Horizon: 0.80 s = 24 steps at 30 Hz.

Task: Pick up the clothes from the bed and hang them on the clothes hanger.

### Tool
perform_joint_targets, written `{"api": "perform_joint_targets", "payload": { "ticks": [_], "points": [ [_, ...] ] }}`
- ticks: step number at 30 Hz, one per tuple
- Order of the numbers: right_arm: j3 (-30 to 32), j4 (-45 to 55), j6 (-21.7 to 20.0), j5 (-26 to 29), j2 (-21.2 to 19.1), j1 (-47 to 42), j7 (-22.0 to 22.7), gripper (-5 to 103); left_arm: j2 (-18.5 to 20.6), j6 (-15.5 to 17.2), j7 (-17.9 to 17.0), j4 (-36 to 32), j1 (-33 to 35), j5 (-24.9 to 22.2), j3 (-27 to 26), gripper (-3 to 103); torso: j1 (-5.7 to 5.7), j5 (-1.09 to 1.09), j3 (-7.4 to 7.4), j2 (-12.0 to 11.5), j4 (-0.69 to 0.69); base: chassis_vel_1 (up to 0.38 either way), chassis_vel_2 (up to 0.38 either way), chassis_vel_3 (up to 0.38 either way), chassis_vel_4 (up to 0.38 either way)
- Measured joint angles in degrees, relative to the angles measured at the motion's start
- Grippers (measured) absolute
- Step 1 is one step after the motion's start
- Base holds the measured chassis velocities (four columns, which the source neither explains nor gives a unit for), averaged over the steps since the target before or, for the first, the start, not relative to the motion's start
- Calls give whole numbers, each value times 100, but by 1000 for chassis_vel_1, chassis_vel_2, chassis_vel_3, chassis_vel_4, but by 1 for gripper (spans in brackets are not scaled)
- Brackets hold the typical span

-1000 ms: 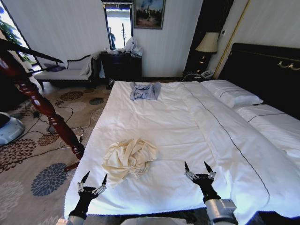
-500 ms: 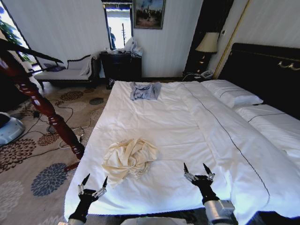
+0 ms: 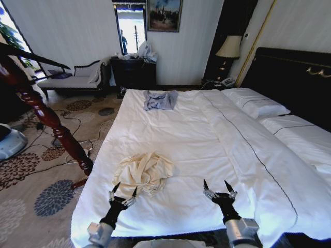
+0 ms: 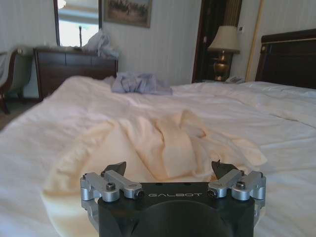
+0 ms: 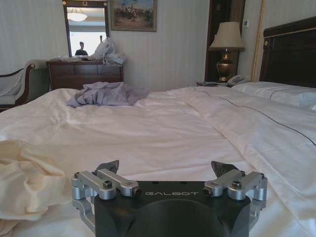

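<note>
Your left gripper (image 3: 124, 192) sits over the near edge of the bed (image 3: 207, 139), jaws open, tips just short of the crumpled cream clothes (image 3: 142, 173). In the left wrist view the clothes (image 4: 163, 148) lie directly ahead of the spread fingertips (image 4: 117, 167), not yet touched. Your right gripper (image 3: 219, 187) rests further right over bare duvet, jaws open, holding nothing. A small grey-blue garment (image 3: 160, 99) lies at the far end of the bed. A reddish-brown wooden post (image 3: 46, 116) leans beside the bed's left side.

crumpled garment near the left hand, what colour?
Cream, pale yellow clothes; clearest in left wrist view.
</note>
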Motion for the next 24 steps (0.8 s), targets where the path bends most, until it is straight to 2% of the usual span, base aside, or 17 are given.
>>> {"api": "perform_joint_targets", "payload": {
  "ticks": [2, 7, 17, 19, 21, 22, 24],
  "points": [
    [34, 1, -58, 71, -7, 41, 12, 100, 15, 153, -171, 142, -307, -193, 241, 99, 0, -1, 0, 0, -1, 0, 0, 0, 0],
    [23, -9, -169, 163, -17, 107, 47, 100, 40, 267, -298, 336, -672, -277, 486, 99, 1, -1, 0, 0, -3, 0, 0, 0, 0],
    [-24, -41, -288, 350, -135, 228, 97, 100, 37, 314, -410, 578, -804, -144, 567, 96, 0, -1, 0, 0, -1, 0, 0, 0, 0],
    [-43, -49, -308, 389, -151, 257, 102, 100, 8, 315, -436, 605, -836, -131, 562, 94, 0, 0, 0, 0, -1, 0, 0, 0, 0],
    [-93, -71, -332, 431, -180, 276, 105, 100, -34, 317, -458, 626, -869, -113, 547, 84, 0, 0, 0, 0, -1, 0, 0, 0, 0],
    [-93, -71, -332, 431, -180, 276, 105, 100, -34, 317, -458, 626, -869, -113, 547, 84, 0, 0, 0, 0, -1, 0, 0, 0, 0],
    [-125, -86, -336, 439, -197, 278, 106, 100, -59, 317, -460, 628, -888, -93, 538, 73, 0, -1, 0, 0, -1, 0, 0, 0, 0]
  ]
}}
